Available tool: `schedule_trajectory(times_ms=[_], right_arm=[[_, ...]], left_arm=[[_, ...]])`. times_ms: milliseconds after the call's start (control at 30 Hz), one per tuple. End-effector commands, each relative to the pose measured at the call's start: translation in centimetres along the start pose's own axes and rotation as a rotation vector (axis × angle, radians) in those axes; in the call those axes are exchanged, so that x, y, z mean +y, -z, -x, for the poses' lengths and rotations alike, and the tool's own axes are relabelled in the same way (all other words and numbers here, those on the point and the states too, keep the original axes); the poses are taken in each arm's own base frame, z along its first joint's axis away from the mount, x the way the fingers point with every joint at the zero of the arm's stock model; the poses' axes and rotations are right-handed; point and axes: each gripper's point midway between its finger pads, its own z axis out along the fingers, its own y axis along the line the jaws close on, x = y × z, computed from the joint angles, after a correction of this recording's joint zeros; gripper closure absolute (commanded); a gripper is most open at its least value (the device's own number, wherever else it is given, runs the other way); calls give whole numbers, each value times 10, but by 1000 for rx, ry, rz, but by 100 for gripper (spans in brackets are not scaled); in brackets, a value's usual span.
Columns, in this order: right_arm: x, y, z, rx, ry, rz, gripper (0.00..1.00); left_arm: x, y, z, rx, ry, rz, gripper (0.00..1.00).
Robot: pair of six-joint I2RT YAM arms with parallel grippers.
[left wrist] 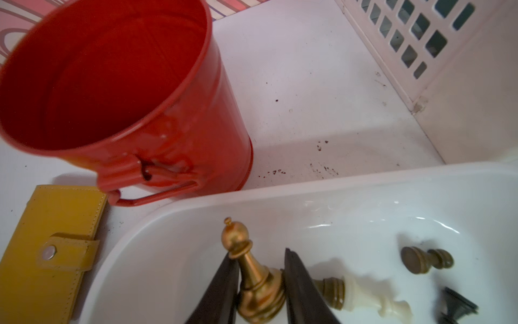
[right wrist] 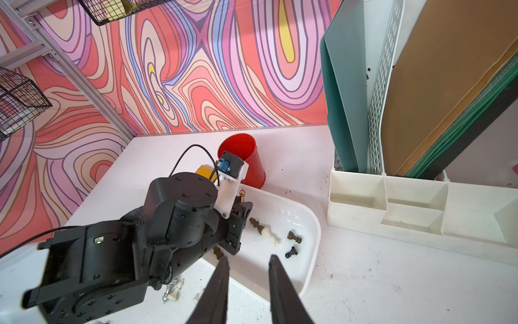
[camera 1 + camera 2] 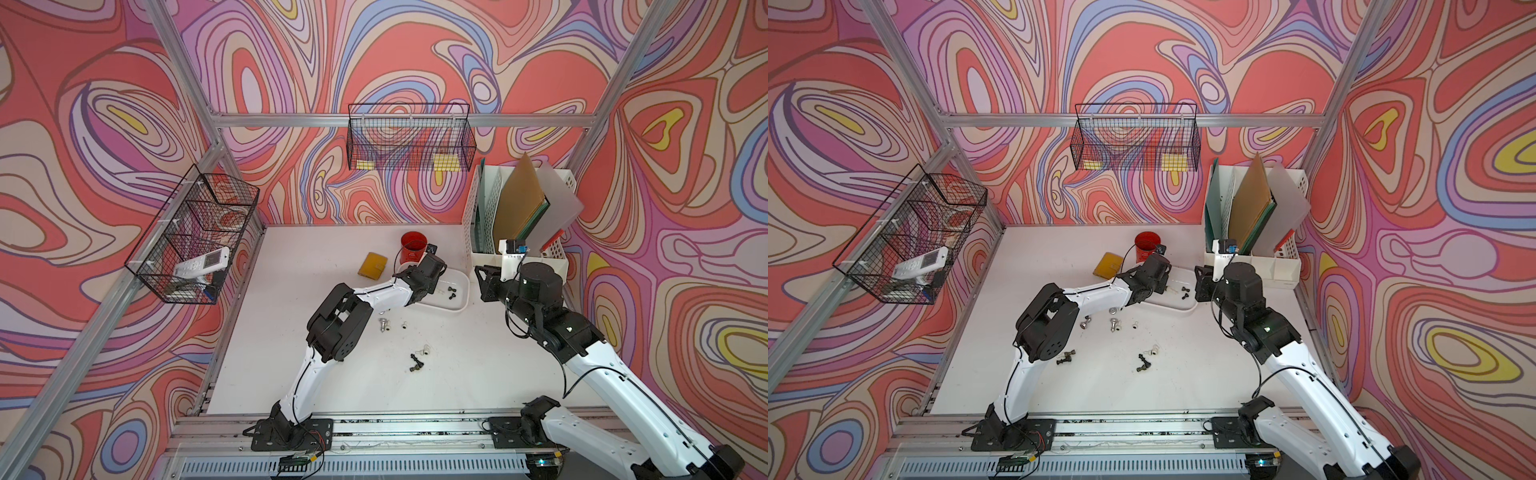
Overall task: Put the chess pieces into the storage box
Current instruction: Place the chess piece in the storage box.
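Right now the left pincer [image 1: 259,254] pinches one gold piece [image 1: 252,276] over the storage box [image 1: 280,193], its fingers against the base. The piece's long axis is tilted, with the knobbed head toward the red bucket [image 1: 126,84] and the base back toward the wrist.

Loose in the box I count five more. A brass piece [image 2: 256,223] and a white piece [image 2: 270,237] lie on their sides, end to end in one line. A brown pawn [image 2: 294,237] lies on its side, with a black piece [image 2: 291,252] near it. A second brass piece [image 2: 218,252] shows partly under the left arm.

The box sits toward 2 o'clock from the middle of the tabletop [image 3: 1183,374], with the bucket at its 11 and one yellow wallet [image 3: 372,264] at its 10. Toward the box's 7 o'clock, about eight lie scattered in a top view: three black pieces [image 3: 1144,366], three silver pieces [image 3: 1086,323], two pale pieces [image 3: 1136,326].

The right pincer [image 2: 249,256] hangs spread and empty at the box's 3 o'clock.
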Motion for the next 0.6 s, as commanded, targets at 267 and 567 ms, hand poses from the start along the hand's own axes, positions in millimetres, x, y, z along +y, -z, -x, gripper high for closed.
schedule_trajectory(times_ms=[267, 567], right_arm=[[4, 0, -10, 47, -7, 23, 72], [25, -26, -65, 321, 4, 144, 71]], left_arm=[[16, 34, 40, -70, 50, 30, 57], [45, 114, 57, -102, 100, 12, 57]])
